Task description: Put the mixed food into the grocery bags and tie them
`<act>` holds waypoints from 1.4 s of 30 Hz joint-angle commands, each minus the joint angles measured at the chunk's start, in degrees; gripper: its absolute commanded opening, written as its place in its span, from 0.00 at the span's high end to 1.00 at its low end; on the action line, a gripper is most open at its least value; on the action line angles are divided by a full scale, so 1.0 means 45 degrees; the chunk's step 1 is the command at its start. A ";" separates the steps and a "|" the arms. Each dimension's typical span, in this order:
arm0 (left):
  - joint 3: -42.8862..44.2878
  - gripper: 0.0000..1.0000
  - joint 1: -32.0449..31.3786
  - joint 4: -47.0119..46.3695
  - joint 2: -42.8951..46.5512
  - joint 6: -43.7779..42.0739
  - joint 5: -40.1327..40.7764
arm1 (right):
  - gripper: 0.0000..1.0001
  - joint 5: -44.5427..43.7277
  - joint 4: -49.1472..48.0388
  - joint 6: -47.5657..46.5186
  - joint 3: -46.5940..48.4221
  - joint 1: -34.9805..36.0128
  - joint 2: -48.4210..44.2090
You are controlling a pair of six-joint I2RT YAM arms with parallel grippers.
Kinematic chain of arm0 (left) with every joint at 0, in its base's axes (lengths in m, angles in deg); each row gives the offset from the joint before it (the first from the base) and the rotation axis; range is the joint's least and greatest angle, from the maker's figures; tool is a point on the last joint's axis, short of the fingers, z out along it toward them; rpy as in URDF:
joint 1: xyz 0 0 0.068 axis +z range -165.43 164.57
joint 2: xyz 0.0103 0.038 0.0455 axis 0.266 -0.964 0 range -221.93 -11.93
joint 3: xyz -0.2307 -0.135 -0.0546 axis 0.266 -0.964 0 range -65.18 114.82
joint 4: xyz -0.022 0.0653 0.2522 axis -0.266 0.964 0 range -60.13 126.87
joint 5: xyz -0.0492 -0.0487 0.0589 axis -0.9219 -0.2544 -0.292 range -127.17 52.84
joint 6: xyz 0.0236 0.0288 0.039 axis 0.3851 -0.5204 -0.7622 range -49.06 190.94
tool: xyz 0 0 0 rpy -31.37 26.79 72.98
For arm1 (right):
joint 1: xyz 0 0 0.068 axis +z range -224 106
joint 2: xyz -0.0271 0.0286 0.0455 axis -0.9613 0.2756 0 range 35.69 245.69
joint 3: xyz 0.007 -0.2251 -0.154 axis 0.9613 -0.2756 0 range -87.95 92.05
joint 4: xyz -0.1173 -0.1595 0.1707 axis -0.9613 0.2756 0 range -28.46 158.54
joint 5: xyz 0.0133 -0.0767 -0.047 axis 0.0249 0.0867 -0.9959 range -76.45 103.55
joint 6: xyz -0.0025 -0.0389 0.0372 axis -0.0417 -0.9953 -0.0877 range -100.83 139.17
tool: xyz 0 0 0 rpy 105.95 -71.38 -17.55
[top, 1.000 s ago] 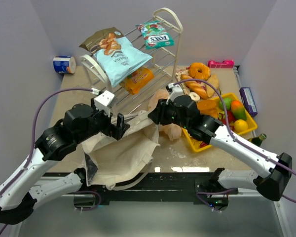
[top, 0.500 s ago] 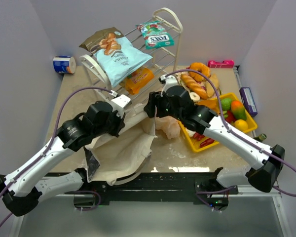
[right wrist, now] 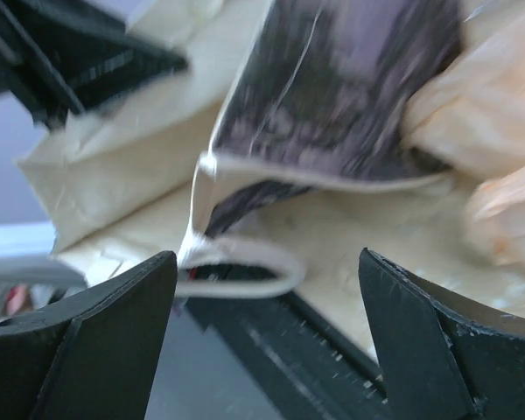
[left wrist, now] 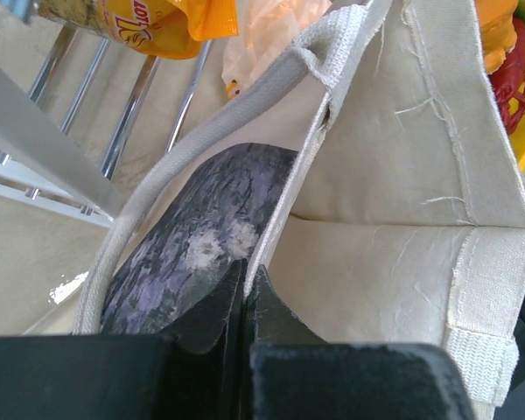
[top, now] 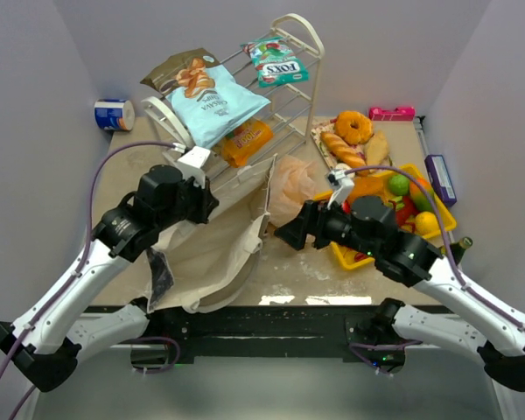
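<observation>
Lying mid-table, the beige cloth tote [top: 214,262] has its far rim clamped in the left gripper [left wrist: 245,282]. The right gripper [top: 284,236], jaws apart and empty, faces its mouth from the right, the nearer arm to the toy fruit [top: 401,185] in the yellow tray [top: 449,220].

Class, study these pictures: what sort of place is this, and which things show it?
Probably a robot lab bench staged for grocery packing: a wire rack of snack packets, a yellow tray of toy fruit, a cloth tote.
</observation>
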 commanded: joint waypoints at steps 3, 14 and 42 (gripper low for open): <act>-0.0028 1.00 0.0302 -0.2124 -0.0131 0.0612 -0.0234 | 0.12 0.1276 -0.2904 0.2323 -0.1129 0.1908 0.0723; -0.0223 1.00 0.0400 -0.2632 -0.0327 0.0729 -0.0681 | 0.16 0.0240 -0.6481 0.3946 -0.1754 0.3591 0.2812; -0.0438 0.72 0.0458 -0.4078 -0.0503 -0.3410 0.2346 | 1.00 -0.4839 -0.1070 0.3398 -0.1285 0.3591 0.0919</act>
